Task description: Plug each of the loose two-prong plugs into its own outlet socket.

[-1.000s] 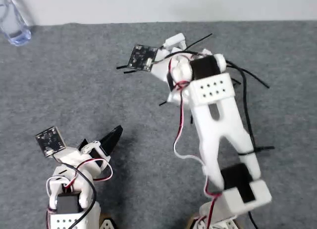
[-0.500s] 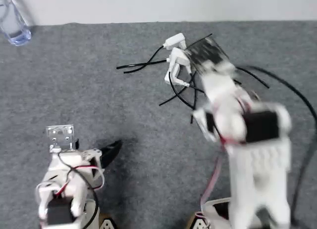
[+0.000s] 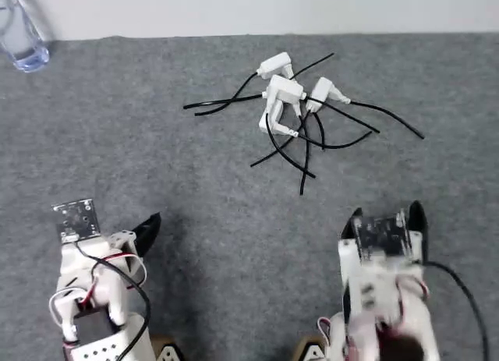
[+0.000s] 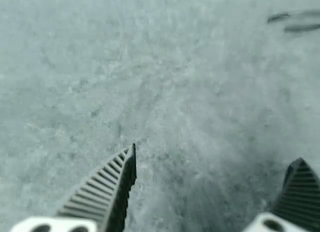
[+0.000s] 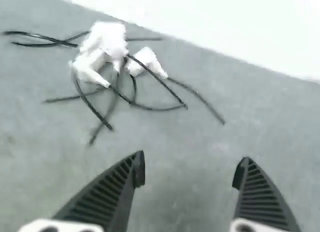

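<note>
- Looking down from the high view, you have the task's things bunched on the far middle of the grey table (image 3: 117, 143), well apart from both arms.
- The bunch is a handful of white connector pieces: one farthest back (image 3: 274, 65), a larger block in the middle (image 3: 282, 92), and a third just beside it on the right arm's side (image 3: 321, 90).
- You cannot tell from these views which pieces are plugs and which are sockets, or whether any pair is seated together.
- The black cords (image 3: 387, 118) run out of the white pieces and cross each other in a loose tangle, with ends trailing off to both sides and toward the arms.
- Your left gripper (image 4: 216, 157) sits low over bare carpet at the near left of the table. Its two ribbed black fingers are spread wide and there is nothing between them.
- In the left wrist view, a couple of dark cord ends lie far off from the fingers at the frame's edge.
- Your right gripper (image 5: 192, 158) is at the near right of the table and faces the tangle. Its fingers are parted wide and it carries nothing.
- In the right wrist view, the white pieces and their cords lie ahead of the fingertips, with open carpet between them and no contact.
- A clear container (image 3: 21, 41) stands at the far left corner, by the pale strip along the table's back edge.
</note>
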### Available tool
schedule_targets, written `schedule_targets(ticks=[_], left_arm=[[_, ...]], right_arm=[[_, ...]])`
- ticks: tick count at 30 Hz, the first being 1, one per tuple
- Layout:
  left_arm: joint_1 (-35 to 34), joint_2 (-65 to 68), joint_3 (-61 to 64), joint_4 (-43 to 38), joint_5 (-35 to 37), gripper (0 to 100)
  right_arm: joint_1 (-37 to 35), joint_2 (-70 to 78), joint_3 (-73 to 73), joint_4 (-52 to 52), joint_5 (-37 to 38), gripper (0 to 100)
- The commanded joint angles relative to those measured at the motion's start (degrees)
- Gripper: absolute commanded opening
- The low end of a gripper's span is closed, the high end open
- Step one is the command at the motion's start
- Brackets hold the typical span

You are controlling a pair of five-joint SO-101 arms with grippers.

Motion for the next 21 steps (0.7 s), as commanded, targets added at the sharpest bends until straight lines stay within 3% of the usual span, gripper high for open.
schedule_targets(ticks=[1,8,14,21], left_arm=[[-0.35,-0.97,0.48,-0.26,-0.53,43],[-0.18,-1.05,1.19,3.52,-0.35,43],[-0.09,-1.05,1.19,8.09,-0.26,43],[0.18,-1.05,1.10,11.96,-0.53,43]], right_arm=[[2.24,3.21,5.98,-5.67,-0.62,27.3],[1.89,-2.68,18.55,-5.49,-0.88,27.3],[2.15,-3.38,25.14,-5.41,-7.03,27.3],[1.89,-3.38,26.29,4.88,-7.47,27.4]])
